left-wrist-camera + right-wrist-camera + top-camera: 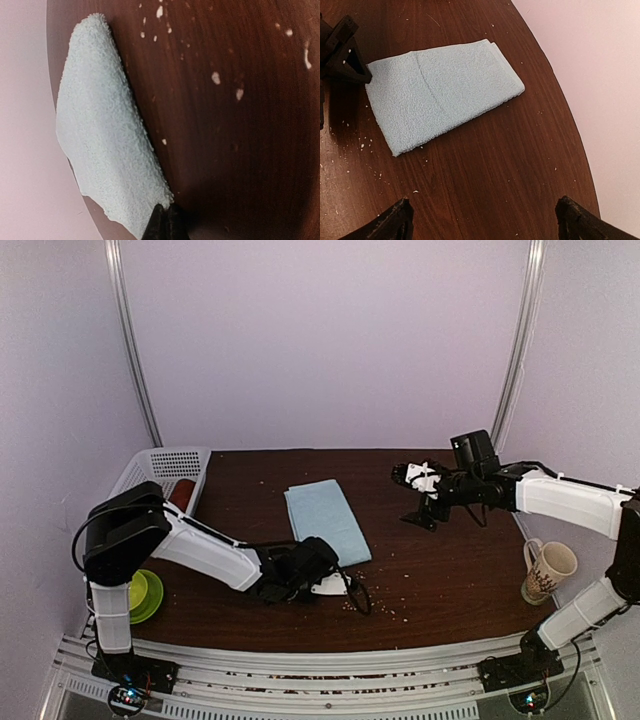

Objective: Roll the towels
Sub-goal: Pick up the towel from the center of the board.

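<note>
The light-blue towel (pixel 325 520) (pixel 440 95) lies flat and folded in the middle of the dark wooden table. My left gripper (pixel 305 552) (pixel 167 217) is down at the towel's (pixel 105 135) near-left corner, its fingers pressed together with the corner's edge pinched at their tips. In the right wrist view the left gripper (pixel 345 55) shows as a dark shape at that same corner. My right gripper (pixel 410 498) (pixel 482 222) hovers open to the right of the towel, nothing between its fingers. The rust-red towel (pixel 182 492) lies bunched in a basket at the far left.
A white slotted basket (pixel 160 465) stands at the table's far-left corner. A green bowl (pixel 145 595) sits by the left arm's base. A patterned mug (pixel 548 570) stands near the right edge. Pale crumbs (pixel 375 605) are scattered in front of the towel.
</note>
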You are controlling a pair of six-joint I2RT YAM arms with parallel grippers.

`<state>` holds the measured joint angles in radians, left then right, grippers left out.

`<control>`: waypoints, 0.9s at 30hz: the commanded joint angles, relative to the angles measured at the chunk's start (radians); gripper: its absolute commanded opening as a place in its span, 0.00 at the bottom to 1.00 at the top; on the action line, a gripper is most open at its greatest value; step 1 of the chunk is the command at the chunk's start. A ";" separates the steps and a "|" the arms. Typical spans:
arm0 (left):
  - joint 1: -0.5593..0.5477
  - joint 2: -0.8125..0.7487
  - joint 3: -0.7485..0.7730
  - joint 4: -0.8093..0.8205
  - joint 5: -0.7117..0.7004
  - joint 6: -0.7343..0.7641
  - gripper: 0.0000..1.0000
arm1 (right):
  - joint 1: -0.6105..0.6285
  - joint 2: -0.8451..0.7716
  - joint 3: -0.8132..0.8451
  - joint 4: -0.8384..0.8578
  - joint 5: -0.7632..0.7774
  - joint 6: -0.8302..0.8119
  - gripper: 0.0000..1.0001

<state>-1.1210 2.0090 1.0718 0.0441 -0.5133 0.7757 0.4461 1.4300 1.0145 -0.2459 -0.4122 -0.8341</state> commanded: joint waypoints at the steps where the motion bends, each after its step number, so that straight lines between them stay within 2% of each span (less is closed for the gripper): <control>1: 0.021 0.041 -0.013 -0.125 0.083 -0.033 0.00 | -0.004 -0.035 -0.029 0.031 -0.027 -0.073 1.00; 4: 0.026 0.003 -0.022 -0.119 0.108 -0.059 0.00 | -0.004 -0.038 -0.043 0.041 -0.033 -0.112 1.00; 9: 0.060 -0.121 -0.071 -0.064 0.228 -0.140 0.00 | -0.004 -0.038 -0.095 0.076 -0.053 -0.221 1.00; 13: 0.107 -0.205 -0.100 -0.050 0.348 -0.217 0.00 | -0.005 -0.027 -0.171 0.083 -0.118 -0.446 1.00; 17: 0.138 -0.251 -0.129 -0.010 0.396 -0.254 0.00 | 0.027 -0.001 -0.224 0.101 -0.125 -0.597 1.00; 21: 0.160 -0.252 -0.113 -0.013 0.434 -0.276 0.00 | 0.083 0.039 -0.236 0.165 -0.111 -0.591 1.00; 27: 0.183 -0.250 -0.123 0.001 0.471 -0.290 0.00 | 0.213 0.103 -0.302 0.393 0.019 -0.471 1.00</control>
<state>-0.9527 1.7710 0.9588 0.0006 -0.0994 0.5190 0.5953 1.4933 0.7525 -0.0242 -0.4725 -1.3643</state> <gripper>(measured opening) 0.006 0.999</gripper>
